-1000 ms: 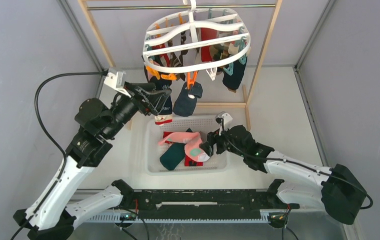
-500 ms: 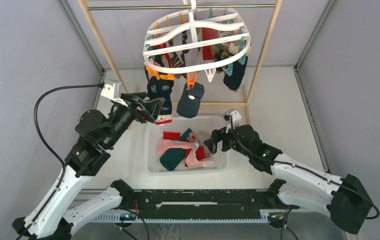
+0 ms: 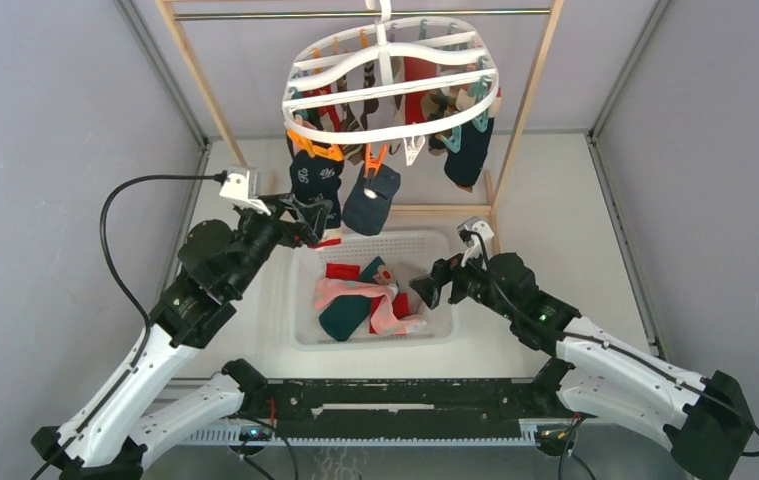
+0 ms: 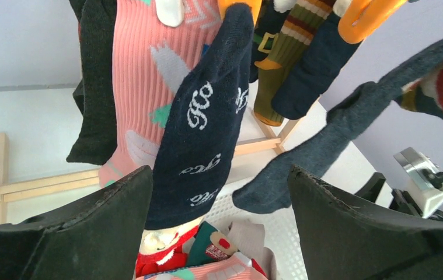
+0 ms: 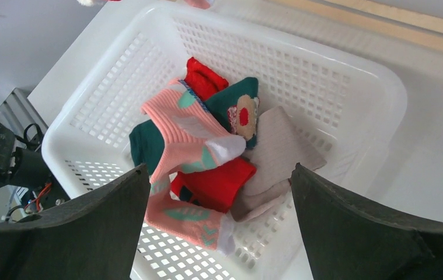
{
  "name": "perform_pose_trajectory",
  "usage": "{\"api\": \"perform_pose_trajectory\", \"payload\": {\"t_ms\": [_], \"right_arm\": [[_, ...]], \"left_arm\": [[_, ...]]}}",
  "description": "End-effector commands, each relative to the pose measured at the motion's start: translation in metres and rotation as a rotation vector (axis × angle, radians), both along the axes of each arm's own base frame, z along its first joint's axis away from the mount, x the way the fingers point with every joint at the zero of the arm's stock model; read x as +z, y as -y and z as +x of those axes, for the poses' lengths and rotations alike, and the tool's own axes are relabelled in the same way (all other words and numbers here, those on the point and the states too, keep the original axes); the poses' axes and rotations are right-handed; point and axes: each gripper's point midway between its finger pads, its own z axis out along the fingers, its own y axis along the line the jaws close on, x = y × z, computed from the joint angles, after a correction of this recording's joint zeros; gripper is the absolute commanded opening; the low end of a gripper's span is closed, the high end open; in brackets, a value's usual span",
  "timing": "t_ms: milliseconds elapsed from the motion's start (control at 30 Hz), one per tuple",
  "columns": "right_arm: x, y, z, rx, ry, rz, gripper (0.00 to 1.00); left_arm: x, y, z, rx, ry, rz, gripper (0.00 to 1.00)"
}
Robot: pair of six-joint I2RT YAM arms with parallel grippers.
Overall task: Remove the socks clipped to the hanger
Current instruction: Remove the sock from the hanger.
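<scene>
The right gripper [image 3: 425,292] has backed off the basket [image 3: 375,238], leaving a pink sock [image 5: 189,140] inside; its jaws gape, empty. The left gripper [image 4: 219,175] has moved down, jaws wide either side of (not gripping) a navy sock [image 4: 204,122] clipped to the hanger [image 3: 386,60]; the sock's white monogram is clearly visible.

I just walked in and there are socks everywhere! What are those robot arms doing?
Two robot arms are taking socks off the white hanger. The left gripper is open, raised up at a hanging navy sock with white letters. The right gripper is open above the white basket, where a pink sock and a few others already lie. Many socks hang from the hanger.
</scene>
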Motion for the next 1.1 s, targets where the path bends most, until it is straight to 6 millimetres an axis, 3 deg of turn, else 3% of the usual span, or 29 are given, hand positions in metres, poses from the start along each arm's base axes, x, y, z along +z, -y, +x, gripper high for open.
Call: {"api": "perform_pose_trajectory", "payload": {"t_ms": [0,167,467,833,1067], "right_arm": [[0.008,-0.004,-0.008,0.031,-0.009,0.054,0.95],[0.008,-0.005,-0.014,0.047,-0.017,0.062,0.94],[0.005,-0.005,-0.019,0.055,-0.026,0.07,0.93],[0.01,-0.008,-0.026,0.082,-0.023,0.094,0.92],[0.025,-0.025,-0.04,0.162,-0.013,0.161,0.86]], "left_arm": [[0.003,0.0,0.014,0.037,0.048,0.011,0.89],[0.004,0.006,0.023,0.034,0.069,0.029,0.79],[0.009,0.019,0.033,-0.001,0.08,0.046,0.35],[0.011,0.03,0.041,-0.037,0.07,0.055,0.14],[0.016,0.036,0.036,-0.076,0.035,0.051,0.03]]}}
